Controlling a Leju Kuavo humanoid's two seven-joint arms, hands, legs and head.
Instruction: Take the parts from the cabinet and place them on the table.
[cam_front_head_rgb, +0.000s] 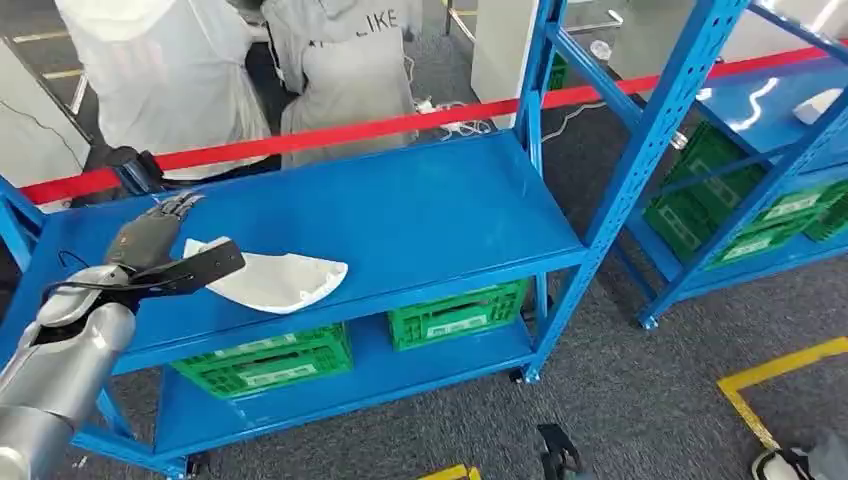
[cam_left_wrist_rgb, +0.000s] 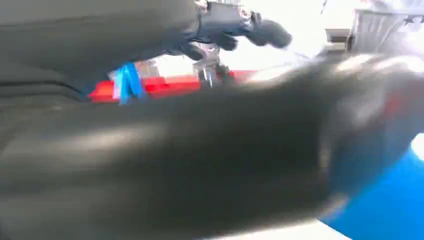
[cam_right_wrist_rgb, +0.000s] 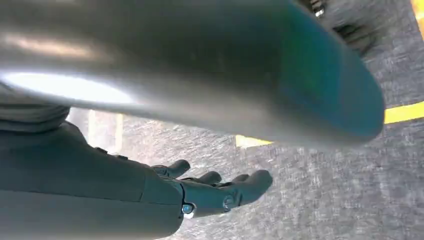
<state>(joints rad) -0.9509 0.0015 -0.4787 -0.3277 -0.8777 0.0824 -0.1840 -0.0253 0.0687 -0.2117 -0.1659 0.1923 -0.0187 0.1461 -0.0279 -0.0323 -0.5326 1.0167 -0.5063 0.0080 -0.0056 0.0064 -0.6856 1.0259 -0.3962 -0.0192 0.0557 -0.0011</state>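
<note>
Right now, from my remote seat, nearest first:
Left arm: I see the silver forearm (cam_front_head_rgb: 60, 365) rising from the lower left corner toward the blue rack.
Left robot hand (cam_front_head_rgb: 150, 235): it hovers over the left end of the upper shelf, fingers stretched forward and slightly apart, gripping nothing that I can see; the dark bracket on its wrist reaches toward the white part, and I cannot tell whether it touches.
Right robot hand (cam_right_wrist_rgb: 215, 192): I see it hanging over grey carpet, fingers loosely spread, holding nothing.
White part (cam_front_head_rgb: 275, 280): a flat, curved white piece lying on the upper shelf near its front edge, just right of the left robot hand.
Upper shelf (cam_front_head_rgb: 400, 215): a blue surface carrying the white part at its left end.
Lower shelf: two green crates (cam_front_head_rgb: 270, 362) stand side by side beneath, each with a white label.
Floor: grey carpet with yellow tape lines (cam_front_head_rgb: 775, 375) at the right.
Second rack (cam_front_head_rgb: 760, 110): to the right, blue, with more green crates and another white piece up top.
Red barrier tape (cam_front_head_rgb: 400, 125): stretched behind the rack.
People: two in light grey tops (cam_front_head_rgb: 345, 70) stand beyond the tape.
</note>
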